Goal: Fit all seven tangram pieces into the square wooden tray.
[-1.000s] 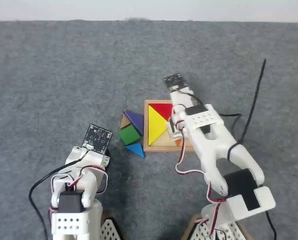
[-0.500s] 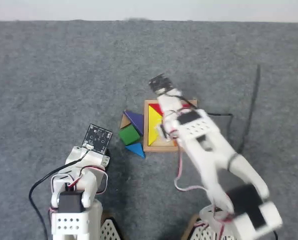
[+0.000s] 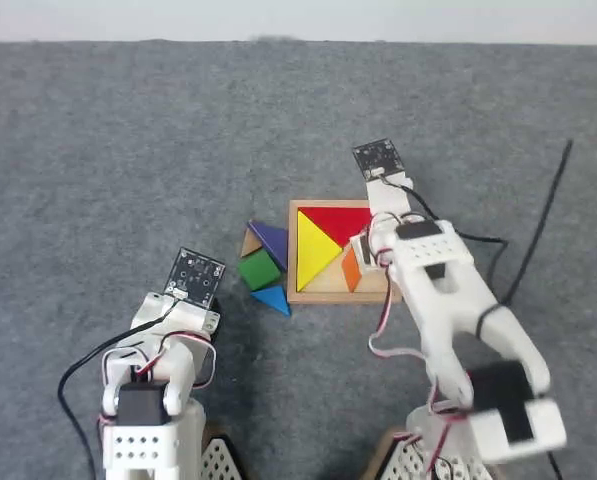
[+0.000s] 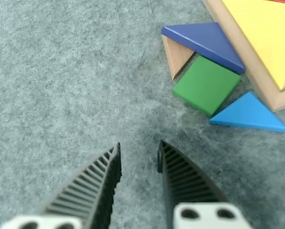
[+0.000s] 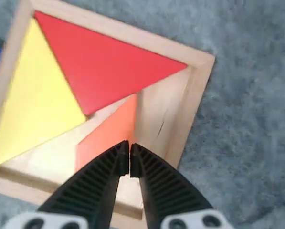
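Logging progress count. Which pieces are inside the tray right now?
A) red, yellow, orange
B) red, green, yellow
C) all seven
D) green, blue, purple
A: the red triangle, yellow triangle and orange piece lie within the wooden tray, while the green square sits outside it.

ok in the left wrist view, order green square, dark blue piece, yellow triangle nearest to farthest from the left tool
From the left tool:
1. green square, just outside the tray
2. dark blue piece, beyond the square
3. yellow triangle, inside the tray
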Motion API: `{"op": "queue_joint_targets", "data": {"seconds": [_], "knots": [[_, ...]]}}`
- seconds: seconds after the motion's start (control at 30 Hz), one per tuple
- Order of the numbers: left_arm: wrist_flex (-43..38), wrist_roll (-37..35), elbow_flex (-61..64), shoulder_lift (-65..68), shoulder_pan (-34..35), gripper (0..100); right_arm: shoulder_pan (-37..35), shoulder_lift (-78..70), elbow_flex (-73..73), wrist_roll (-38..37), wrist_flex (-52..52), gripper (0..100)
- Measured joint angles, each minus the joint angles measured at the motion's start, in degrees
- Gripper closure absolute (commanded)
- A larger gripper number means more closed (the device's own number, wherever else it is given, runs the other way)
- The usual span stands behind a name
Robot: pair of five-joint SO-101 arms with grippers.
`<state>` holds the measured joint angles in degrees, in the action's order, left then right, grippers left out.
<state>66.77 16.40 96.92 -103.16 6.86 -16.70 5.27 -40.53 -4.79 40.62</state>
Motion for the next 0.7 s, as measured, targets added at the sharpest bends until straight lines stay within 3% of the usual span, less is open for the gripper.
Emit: {"op": "queue_joint_targets", "data": {"seconds": [0.23, 0.47, 0.7], "knots": [[0.0, 0.0, 0.0, 0.0, 0.0, 87, 0.1, -9.7, 9.0, 0.0, 3.7, 99.0], [0.0, 0.0, 0.0, 0.0, 0.0, 87, 0.2, -5.8, 4.1, 0.1, 4.5, 99.0], [0.0, 0.0, 0.0, 0.0, 0.0, 87, -8.6, -0.3, -3.6, 0.0, 4.6, 99.0]]}}
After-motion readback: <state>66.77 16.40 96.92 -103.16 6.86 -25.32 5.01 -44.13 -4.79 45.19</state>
